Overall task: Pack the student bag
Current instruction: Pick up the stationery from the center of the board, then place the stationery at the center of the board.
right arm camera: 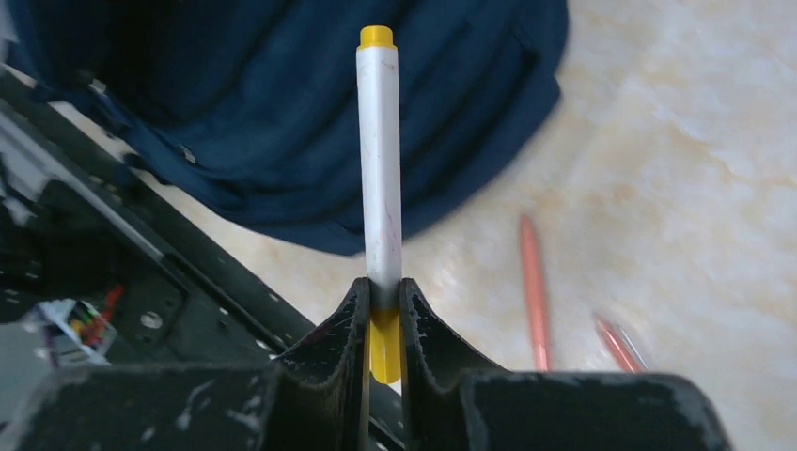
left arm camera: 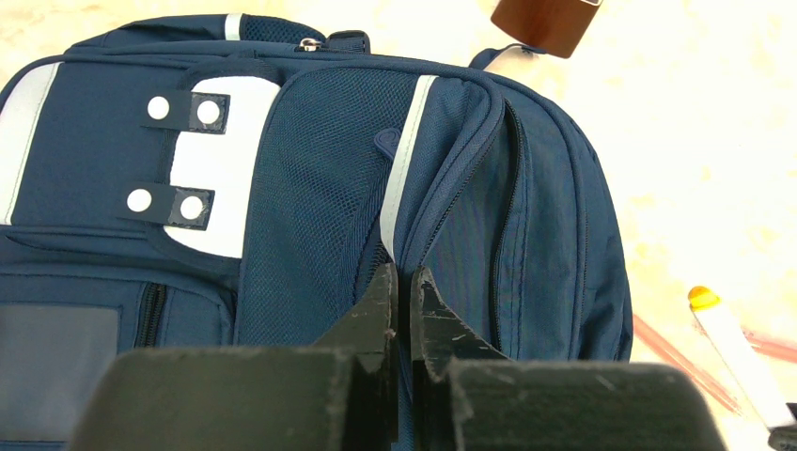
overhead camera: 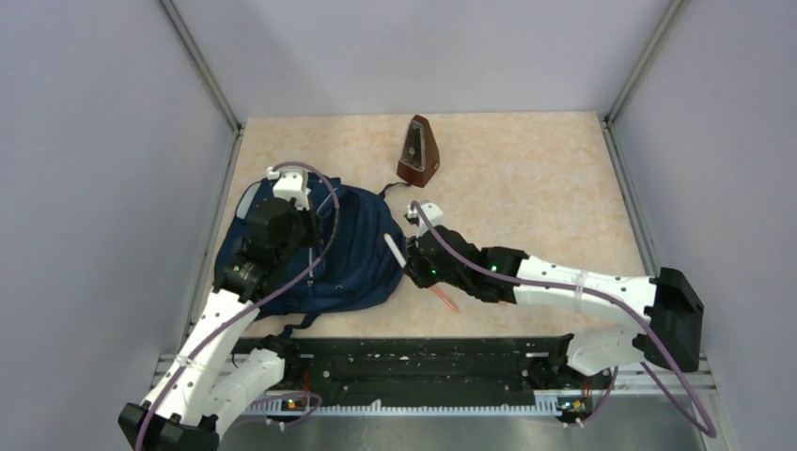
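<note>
Flanking student bag: metronome, pink pens, held marker.

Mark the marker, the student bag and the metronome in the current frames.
marker [right arm camera: 380,160]: right wrist view, middle of its white barrel.
student bag [left arm camera: 315,188]: left wrist view, navy mesh pocket panel.
metronome [overhead camera: 418,152]: top external view, brown front face.
</note>
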Action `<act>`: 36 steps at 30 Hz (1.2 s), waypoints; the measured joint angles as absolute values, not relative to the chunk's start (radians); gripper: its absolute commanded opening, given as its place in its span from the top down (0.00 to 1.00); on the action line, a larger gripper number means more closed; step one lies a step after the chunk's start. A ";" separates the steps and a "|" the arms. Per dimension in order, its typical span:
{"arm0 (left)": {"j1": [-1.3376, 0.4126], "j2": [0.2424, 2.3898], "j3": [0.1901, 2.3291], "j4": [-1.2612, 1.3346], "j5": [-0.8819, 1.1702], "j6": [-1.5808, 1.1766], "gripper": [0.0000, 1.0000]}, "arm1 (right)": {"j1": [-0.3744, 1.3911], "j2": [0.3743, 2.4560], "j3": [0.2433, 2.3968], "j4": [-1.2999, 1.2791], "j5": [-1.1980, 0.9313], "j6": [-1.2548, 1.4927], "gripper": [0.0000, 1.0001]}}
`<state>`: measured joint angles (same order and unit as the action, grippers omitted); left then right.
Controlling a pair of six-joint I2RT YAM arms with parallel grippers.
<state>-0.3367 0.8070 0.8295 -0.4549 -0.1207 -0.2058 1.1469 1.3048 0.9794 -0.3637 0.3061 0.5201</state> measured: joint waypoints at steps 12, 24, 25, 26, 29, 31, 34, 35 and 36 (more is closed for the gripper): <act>-0.337 0.798 0.828 -0.455 -0.120 -0.206 1.00 | 1.047 1.698 1.287 -0.197 0.032 0.641 1.00; -0.337 0.793 0.827 -0.455 -0.117 -0.206 1.00 | 1.004 1.869 1.395 -0.040 -0.059 0.816 1.00; -0.337 0.793 0.827 -0.455 -0.117 -0.206 1.00 | 1.005 1.885 1.404 -0.026 -0.064 0.827 1.00; -0.337 0.793 0.827 -0.455 -0.116 -0.206 1.00 | 1.005 1.905 1.413 -0.010 -0.067 0.841 1.00; -0.337 0.793 0.827 -0.456 -0.116 -0.206 1.00 | 1.012 1.954 1.436 0.020 -0.061 0.867 1.00; -0.337 0.793 0.827 -0.456 -0.115 -0.206 1.00 | 1.022 1.982 1.452 0.034 -0.049 0.876 0.90; -0.337 0.793 0.827 -0.456 -0.113 -0.206 1.00 | 1.045 2.002 1.473 0.038 -0.027 0.875 0.78; -0.337 0.793 0.827 -0.456 -0.113 -0.206 1.00 | 1.053 2.006 1.479 0.040 -0.020 0.873 0.75; -0.337 0.793 0.827 -0.455 -0.113 -0.206 1.00 | 1.062 2.008 1.483 0.044 -0.012 0.869 0.72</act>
<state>-0.3367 0.7933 0.8272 -0.4553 -0.1127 -0.2062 1.0618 2.0075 1.4834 0.0437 -0.0124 0.8688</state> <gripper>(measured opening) 0.027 0.212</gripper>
